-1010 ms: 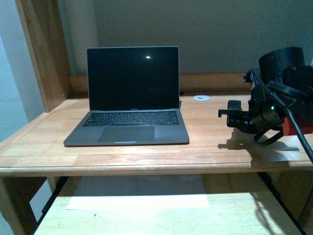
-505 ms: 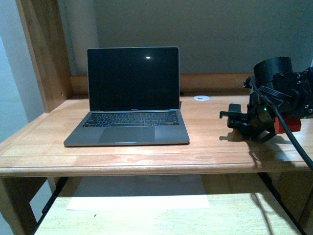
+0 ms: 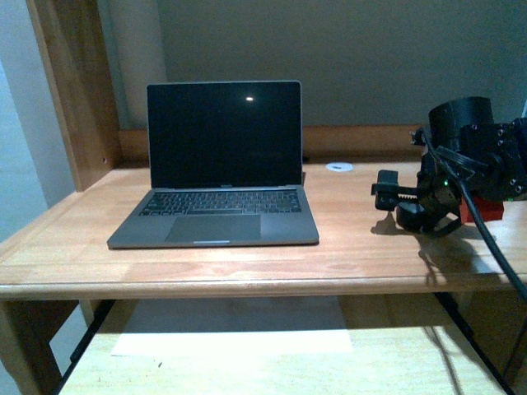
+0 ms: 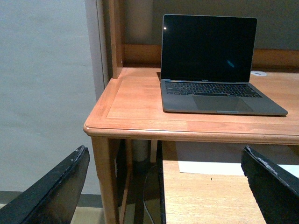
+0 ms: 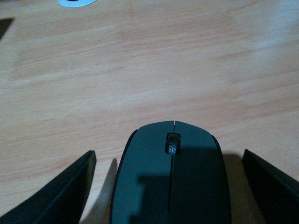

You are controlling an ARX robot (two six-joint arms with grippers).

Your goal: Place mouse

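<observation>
Right wrist view shows the mouse (image 5: 172, 177), a dark oval with a scroll wheel, lying flat on the wooden desk (image 5: 140, 70). It sits centred between the two fingers of the right gripper (image 5: 172, 186), which are spread wide with bare wood showing on each side, so neither finger touches it. The mouse's long axis runs straight along the gripper's line of reach, its button end pointing away from the wrist toward a small white disc (image 5: 74, 2) at the far edge of the picture.

Front view places the right gripper (image 3: 391, 191) low over the desk (image 3: 247, 263), to the right of an open laptop (image 3: 222, 164) with a dark screen; the mouse itself is partly visible there beneath the gripper.

Left wrist view shows the left gripper (image 4: 163, 186) hanging off the desk's left corner, fingers wide and empty, far from the mouse.

The mouse looks set down and released, so the placing seems nearly done. A straight lift or pull-back of the right arm would clear it without a nudge.
</observation>
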